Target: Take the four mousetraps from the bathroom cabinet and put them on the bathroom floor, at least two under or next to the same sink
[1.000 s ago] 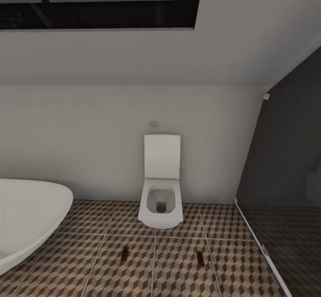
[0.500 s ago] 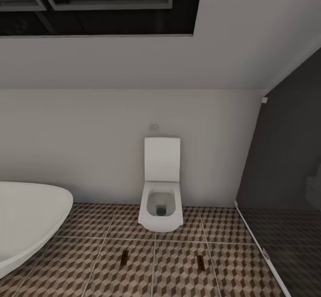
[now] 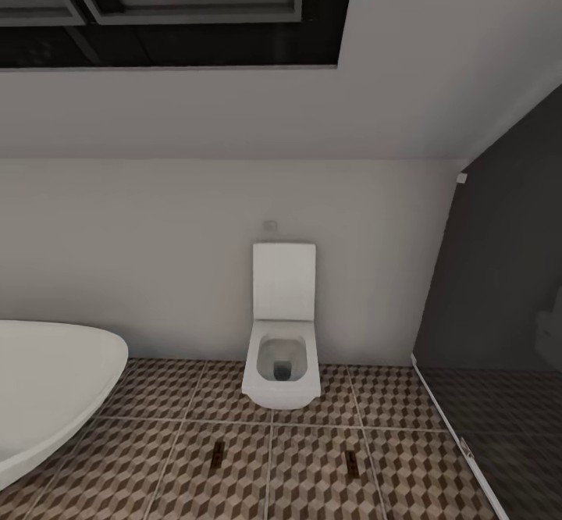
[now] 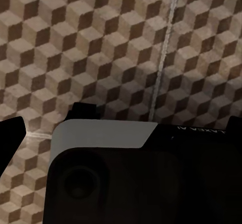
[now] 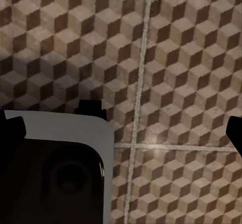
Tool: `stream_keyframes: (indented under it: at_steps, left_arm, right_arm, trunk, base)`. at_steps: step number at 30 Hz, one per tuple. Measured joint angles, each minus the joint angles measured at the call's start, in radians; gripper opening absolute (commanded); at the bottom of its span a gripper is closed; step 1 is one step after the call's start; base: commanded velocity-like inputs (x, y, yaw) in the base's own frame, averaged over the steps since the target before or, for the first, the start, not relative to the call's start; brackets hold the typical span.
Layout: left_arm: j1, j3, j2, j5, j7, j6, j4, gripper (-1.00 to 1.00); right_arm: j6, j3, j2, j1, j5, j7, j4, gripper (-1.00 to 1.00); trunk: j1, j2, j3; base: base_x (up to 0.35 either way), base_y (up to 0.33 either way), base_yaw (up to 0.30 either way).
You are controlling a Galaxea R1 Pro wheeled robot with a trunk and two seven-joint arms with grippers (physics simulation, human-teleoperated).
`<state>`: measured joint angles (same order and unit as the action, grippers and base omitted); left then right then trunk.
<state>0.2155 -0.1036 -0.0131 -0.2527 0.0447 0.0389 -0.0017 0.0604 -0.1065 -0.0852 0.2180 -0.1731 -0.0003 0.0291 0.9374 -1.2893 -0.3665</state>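
Two mousetraps (image 3: 218, 454) (image 3: 352, 461) flat on the bathroom floor (image 3: 304, 473), well apart, nowhere near either gripper. Beneath left gripper (image 4: 126, 120) and right gripper (image 5: 126, 120): cube-patterned tile alone, dark fingertips (image 4: 11, 133) spread wide, nothing grasped. Farther off: white toilet (image 3: 282, 352) against the wall, bathtub (image 3: 47, 391) leftward.

Some tiny pale letters are showing on the robot's dark body (image 4: 201, 129), but they are too blurry to read.
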Motion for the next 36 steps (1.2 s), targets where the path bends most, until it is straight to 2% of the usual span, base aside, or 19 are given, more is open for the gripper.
stream_keyframes:
  at_steps: [28,36]
  left_arm:
    - [0.0,-0.005,0.008,0.005,-0.002,0.002,-0.004,1.0]
    - [0.0,-0.006,0.02,0.007,-0.003,0.003,-0.004,1.0]
  right_arm:
    - [0.009,-0.001,0.001,0.0,-0.008,-0.001,-0.001,1.0]
    - [0.009,-0.002,0.002,0.0,-0.006,-0.001,-0.001,1.0]
  trunk:
    - [0.0,0.0,0.0]
    - [0.0,0.0,0.0]
  base:
    - [0.0,0.0,0.0]
    - [0.0,0.0,0.0]
